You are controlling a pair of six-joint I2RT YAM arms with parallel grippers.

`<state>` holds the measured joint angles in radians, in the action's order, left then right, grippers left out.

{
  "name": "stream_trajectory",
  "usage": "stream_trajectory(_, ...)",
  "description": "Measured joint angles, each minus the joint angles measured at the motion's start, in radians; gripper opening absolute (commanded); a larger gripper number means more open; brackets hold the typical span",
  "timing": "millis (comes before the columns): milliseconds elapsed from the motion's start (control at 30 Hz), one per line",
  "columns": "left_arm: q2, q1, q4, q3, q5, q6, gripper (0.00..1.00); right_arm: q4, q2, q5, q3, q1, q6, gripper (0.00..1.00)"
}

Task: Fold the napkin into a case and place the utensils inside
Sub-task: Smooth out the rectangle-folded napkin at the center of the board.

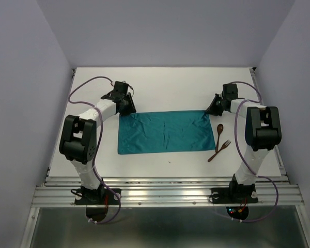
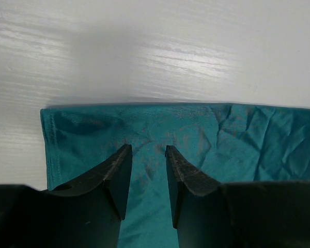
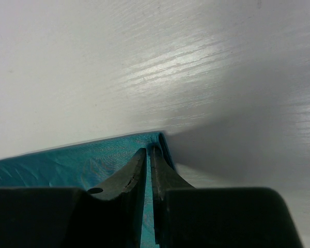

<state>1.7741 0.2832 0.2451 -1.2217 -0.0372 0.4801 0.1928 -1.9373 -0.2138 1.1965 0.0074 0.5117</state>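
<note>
The napkin [image 1: 165, 132] lies spread flat on the white tabletop [image 1: 165, 88] as a wide teal rectangle between the two arms, lightly creased, its long sides running left to right. The left tool [image 1: 125, 106] hovers just above the napkin's far left corner. In the left wrist view its two dark fingers [image 2: 119, 170] stand apart over the cloth just inside that corner, with bare teal fabric showing in the gap between them, so this tool [image 2: 147, 151] is open and holds nothing; the fingertips do not touch the cloth. The right tool [image 1: 213, 109] is at the napkin's far right corner. In the right wrist view its fingers [image 3: 129, 175] are drawn almost together, only a thin slit left between them, and a sliver of teal shows in that slit; the napkin's edge [image 3: 163, 142] curls up right at the tips, so this tool [image 3: 149, 150] is pinching the corner of the cloth. The two reddish-brown utensils lie on the bare tabletop just beside the napkin's right edge, in front of the right tool: a spoon [image 1: 218, 137] with its bowl pointing away, and a fork [image 1: 220, 150] lying slantwise, its tines toward the far right. The two handles come close together at their near ends; neither piece touches the napkin.
</note>
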Motion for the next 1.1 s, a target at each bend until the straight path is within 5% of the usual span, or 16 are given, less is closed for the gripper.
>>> stream_trajectory(933,0.119,-0.054,-0.034,0.003,0.106,0.053,0.43,-0.001,0.002,-0.006,0.000,0.000,-0.011,0.15)
stream_trajectory(1100,0.098,-0.053,-0.005,0.003,0.125,0.052,0.45,0.037,0.023,0.004,-0.001,0.000,-0.024,0.39)
